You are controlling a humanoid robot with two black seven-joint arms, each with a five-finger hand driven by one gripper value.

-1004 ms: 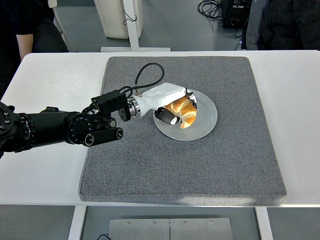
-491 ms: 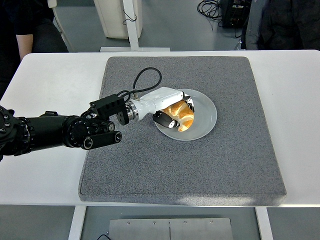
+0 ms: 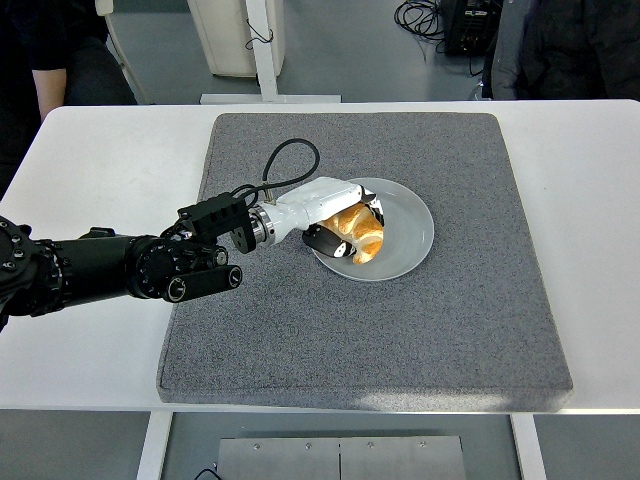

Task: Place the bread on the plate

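Note:
A golden-brown bread (image 3: 366, 241) lies on the left half of a round white plate (image 3: 410, 232), which sits on a grey mat (image 3: 400, 330). My left hand (image 3: 351, 227), white with black fingertips, reaches in from the left over the plate's rim. Its fingers are curled around the bread, thumb on the near side and the others on the far side. The bread rests low on the plate's surface. The black left forearm (image 3: 110, 268) stretches across the mat's left edge. The right arm is out of view.
The grey mat covers most of the white table (image 3: 590, 250). A black cable loop (image 3: 285, 160) arches up behind my wrist. People in dark clothes stand beyond the table's far edge at the top left (image 3: 50, 60) and top right (image 3: 580, 45).
My left hand and forearm have drawn slightly left and down, and the bread has shifted with the hand toward the plate's left side.

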